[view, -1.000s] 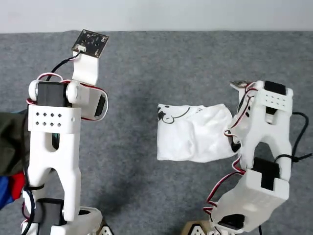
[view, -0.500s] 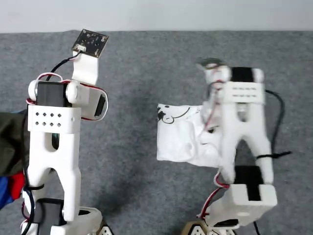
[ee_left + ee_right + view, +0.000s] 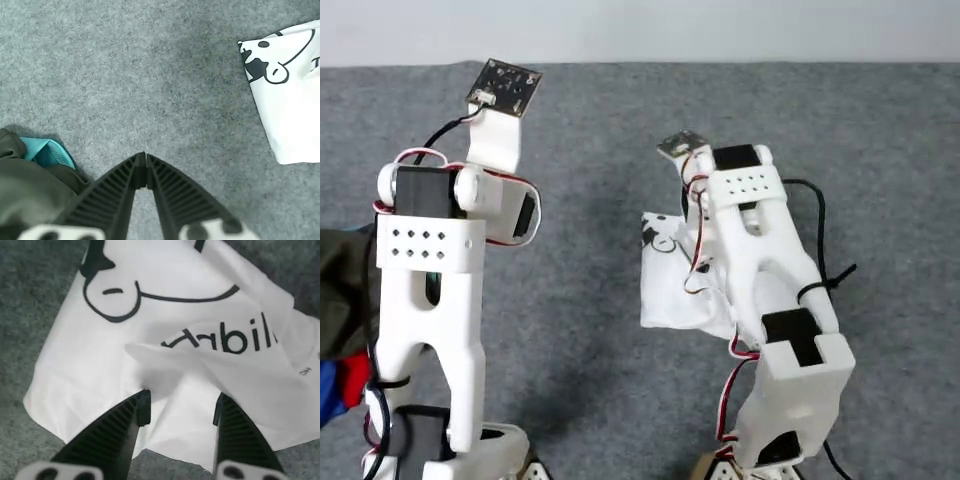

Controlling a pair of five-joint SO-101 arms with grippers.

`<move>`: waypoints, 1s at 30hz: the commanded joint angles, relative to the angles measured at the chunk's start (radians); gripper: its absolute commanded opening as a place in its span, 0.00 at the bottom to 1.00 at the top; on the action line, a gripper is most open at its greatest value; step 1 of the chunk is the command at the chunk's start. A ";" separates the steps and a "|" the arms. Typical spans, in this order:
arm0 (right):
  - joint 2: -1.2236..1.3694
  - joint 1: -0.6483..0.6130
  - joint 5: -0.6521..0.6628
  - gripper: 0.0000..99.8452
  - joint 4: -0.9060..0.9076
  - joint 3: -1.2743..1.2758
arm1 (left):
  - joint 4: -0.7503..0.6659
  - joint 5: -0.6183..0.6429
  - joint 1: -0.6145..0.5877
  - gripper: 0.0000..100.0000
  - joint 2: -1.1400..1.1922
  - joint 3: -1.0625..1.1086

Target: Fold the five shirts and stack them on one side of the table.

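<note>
Moved in over the white shirt lying half-folded mid-worktop, our right gripper hangs jaws apart, we judge to pinch its loose flap, while our left gripper waits closed near the dark pile.

Bright, even light from above, soft shadow beside the left arm on the table; white shirt evenly lit

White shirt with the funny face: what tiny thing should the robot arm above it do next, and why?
Probably lower the right end effector and close it on the loose flap of the white shirt. Its jaws are open just above the cloth, the flap's edge lies right by them, and the shirt looks rumpled, not neatly folded.
</note>
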 commanded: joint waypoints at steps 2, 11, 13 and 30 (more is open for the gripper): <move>-0.015 -0.050 -0.008 0.22 -0.012 -0.048 | -0.014 -0.006 -0.003 0.00 -0.026 -0.002; -0.090 -0.114 -0.008 0.22 -0.002 -0.048 | -0.014 -0.006 -0.005 0.00 -0.026 -0.002; -0.105 -0.128 -0.008 0.22 -0.002 -0.048 | -0.014 -0.006 -0.003 0.00 -0.026 -0.002; -0.027 -0.113 -0.006 0.01 -0.016 -0.046 | -0.014 -0.006 -0.005 0.00 -0.026 -0.002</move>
